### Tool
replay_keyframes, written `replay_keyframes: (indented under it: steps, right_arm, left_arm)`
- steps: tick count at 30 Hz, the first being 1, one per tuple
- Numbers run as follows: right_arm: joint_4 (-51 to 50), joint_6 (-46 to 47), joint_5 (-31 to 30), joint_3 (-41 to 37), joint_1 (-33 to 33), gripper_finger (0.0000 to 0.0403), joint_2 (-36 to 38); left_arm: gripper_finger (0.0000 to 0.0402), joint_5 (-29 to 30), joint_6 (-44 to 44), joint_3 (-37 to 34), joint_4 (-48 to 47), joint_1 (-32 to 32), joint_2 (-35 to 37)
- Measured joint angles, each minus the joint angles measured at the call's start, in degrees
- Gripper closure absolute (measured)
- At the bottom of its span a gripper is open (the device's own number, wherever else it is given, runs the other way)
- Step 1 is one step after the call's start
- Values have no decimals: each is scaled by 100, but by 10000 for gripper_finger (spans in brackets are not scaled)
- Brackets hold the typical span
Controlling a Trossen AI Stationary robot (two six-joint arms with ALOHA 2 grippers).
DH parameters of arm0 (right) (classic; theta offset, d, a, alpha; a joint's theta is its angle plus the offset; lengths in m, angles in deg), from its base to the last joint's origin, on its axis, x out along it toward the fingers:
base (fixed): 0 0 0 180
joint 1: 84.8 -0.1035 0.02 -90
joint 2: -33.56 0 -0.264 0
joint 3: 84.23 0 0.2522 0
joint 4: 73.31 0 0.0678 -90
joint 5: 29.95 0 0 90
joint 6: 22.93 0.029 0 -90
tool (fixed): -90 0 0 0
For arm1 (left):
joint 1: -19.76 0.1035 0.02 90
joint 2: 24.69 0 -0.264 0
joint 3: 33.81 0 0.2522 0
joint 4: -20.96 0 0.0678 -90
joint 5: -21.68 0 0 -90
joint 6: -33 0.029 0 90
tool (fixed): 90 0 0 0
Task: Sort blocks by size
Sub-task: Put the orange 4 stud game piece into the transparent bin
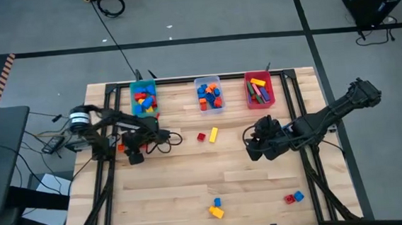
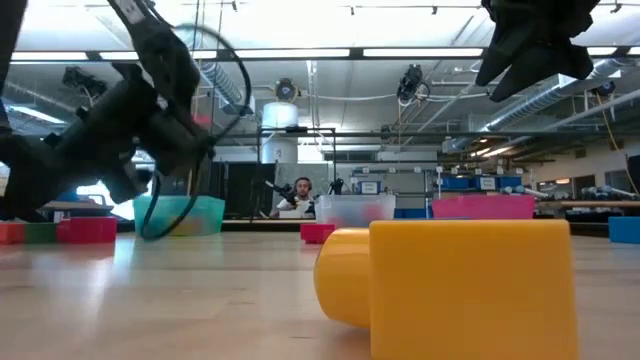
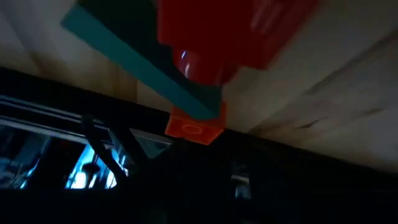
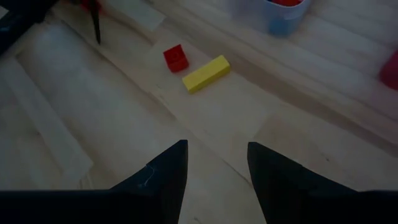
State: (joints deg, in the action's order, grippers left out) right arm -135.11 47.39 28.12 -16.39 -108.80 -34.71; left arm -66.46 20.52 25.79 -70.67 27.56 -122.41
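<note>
Blocks lie scattered on the wooden table (image 1: pixel 192 191): nearest the front edge, a yellow and blue pair (image 1: pixel 215 209) and a red and blue pair (image 1: pixel 293 198). Farther in, a small red cube (image 4: pixel 176 58) and a yellow bar (image 4: pixel 206 73) lie side by side ahead of the right gripper (image 4: pixel 216 171), whose fingers are spread with nothing between them. The left gripper (image 1: pixel 134 154) hangs near the teal bin (image 1: pixel 144 99), a red block (image 3: pixel 239 31) right in front of its camera; whether it is spread or pinching cannot be told. Along the far edge, the clear bin (image 1: pixel 209 93) and red bin (image 1: pixel 259 88) also hold blocks.
</note>
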Motion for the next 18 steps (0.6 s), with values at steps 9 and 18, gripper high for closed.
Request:
replay_keyframes:
  steps: [9,18]
  right_arm:
    - [13,-154,1,0,194,222,0]
    - [47,-303,1,0,388,222,-2]
  left_arm:
    - [170,498,780,7,110,175,-697]
    - [157,442,922,-43,456,196,-695]
